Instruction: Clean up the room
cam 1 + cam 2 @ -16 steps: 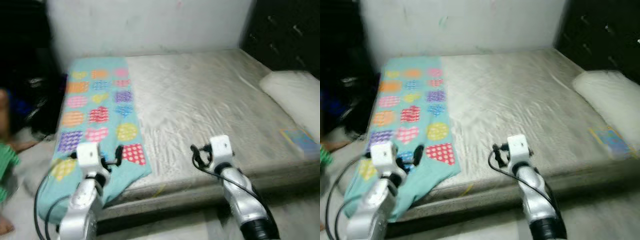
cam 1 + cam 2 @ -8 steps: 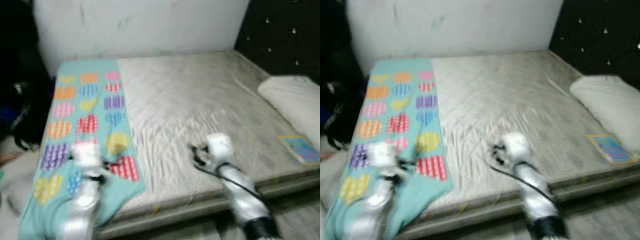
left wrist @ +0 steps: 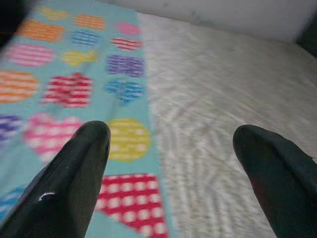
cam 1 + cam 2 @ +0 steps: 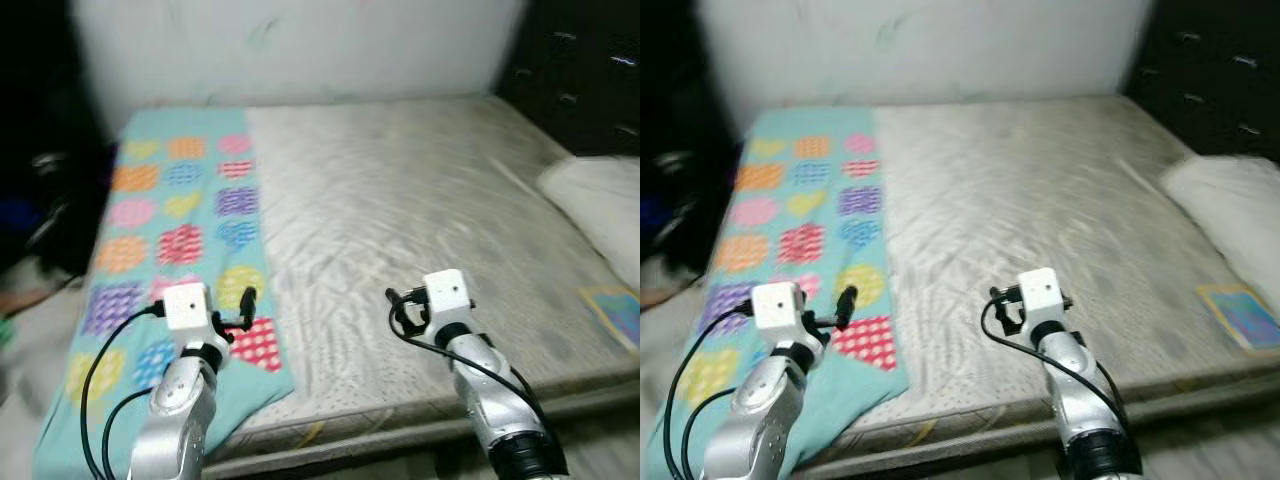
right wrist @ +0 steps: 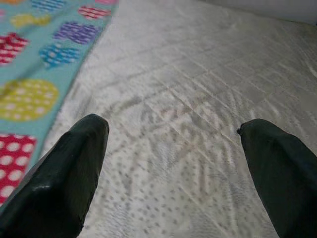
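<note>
In the left eye view, a bare grey quilted mattress (image 4: 420,220) filled the scene, with a turquoise blanket printed with coloured hearts (image 4: 180,215) laid along its left edge and spilling over the near left corner. A white pillow (image 4: 600,200) lay at the right edge, and a small blue book (image 4: 615,310) sat near the near right corner. The left gripper (image 4: 240,305) hovered over the blanket's near end; the right gripper (image 4: 400,310) hung above bare mattress near the front edge.

The right eye view gave the same layout.

In the left wrist view, the left fingers (image 3: 74,173) were spread wide apart, holding nothing, over the blanket's inner edge.

In the right wrist view, the right fingers (image 5: 69,173) were likewise parted and empty.

Judging from this, a clean fold would call for both grippers pinching the blanket's near edge at separate points, low and level.
</note>
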Motion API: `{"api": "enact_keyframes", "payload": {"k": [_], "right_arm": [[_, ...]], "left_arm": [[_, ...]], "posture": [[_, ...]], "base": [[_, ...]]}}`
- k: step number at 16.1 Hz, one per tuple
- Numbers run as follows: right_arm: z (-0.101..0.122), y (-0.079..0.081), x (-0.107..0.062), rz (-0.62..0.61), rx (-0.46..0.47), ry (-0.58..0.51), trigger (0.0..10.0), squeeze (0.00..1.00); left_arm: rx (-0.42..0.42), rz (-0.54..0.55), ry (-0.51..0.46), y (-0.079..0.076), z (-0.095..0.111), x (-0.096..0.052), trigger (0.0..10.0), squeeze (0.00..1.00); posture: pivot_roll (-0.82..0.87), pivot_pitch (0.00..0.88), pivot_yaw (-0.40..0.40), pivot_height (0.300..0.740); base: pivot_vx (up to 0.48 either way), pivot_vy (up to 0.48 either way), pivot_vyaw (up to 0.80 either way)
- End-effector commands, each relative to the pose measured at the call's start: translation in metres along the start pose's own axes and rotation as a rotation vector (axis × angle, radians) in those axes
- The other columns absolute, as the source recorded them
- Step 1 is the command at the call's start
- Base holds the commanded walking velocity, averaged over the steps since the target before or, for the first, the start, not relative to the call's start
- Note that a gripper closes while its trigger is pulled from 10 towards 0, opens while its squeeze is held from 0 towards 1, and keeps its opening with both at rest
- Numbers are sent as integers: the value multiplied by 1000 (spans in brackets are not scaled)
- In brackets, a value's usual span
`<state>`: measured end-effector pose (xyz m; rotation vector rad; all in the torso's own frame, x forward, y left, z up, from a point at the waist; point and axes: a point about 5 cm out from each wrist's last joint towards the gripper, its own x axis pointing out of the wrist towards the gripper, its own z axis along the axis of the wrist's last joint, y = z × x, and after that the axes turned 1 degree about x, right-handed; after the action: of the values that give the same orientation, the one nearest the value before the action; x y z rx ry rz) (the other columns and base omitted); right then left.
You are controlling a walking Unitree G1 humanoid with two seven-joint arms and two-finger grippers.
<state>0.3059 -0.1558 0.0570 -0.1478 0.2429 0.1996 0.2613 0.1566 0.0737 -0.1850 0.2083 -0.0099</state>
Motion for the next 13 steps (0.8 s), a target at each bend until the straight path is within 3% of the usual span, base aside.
{"api": "enact_keyframes", "payload": {"k": [1, 5, 11, 13], "right_arm": [[5, 7, 2, 21, -4, -18, 10000, 0], [4, 7, 2, 24, -6, -18, 10000, 0], [2, 7, 2, 21, 4, -9, 10000, 0], [2, 7, 2, 19, 7, -8, 10000, 0]], "left_arm": [[8, 31, 13, 7, -2, -2, 10000, 0], [-12, 43, 19, 8, -3, -2, 10000, 0], [-28, 33, 7, 7, -1, -3, 10000, 0], [-32, 29, 5, 6, -1, -3, 10000, 0]], "posture": [[-72, 0, -30, 740], [-71, 0, -30, 740], [-72, 0, -30, 740], [-72, 0, -29, 740]], "base": [[0, 0, 800], [0, 0, 750], [0, 0, 0], [0, 480, 0]]}}
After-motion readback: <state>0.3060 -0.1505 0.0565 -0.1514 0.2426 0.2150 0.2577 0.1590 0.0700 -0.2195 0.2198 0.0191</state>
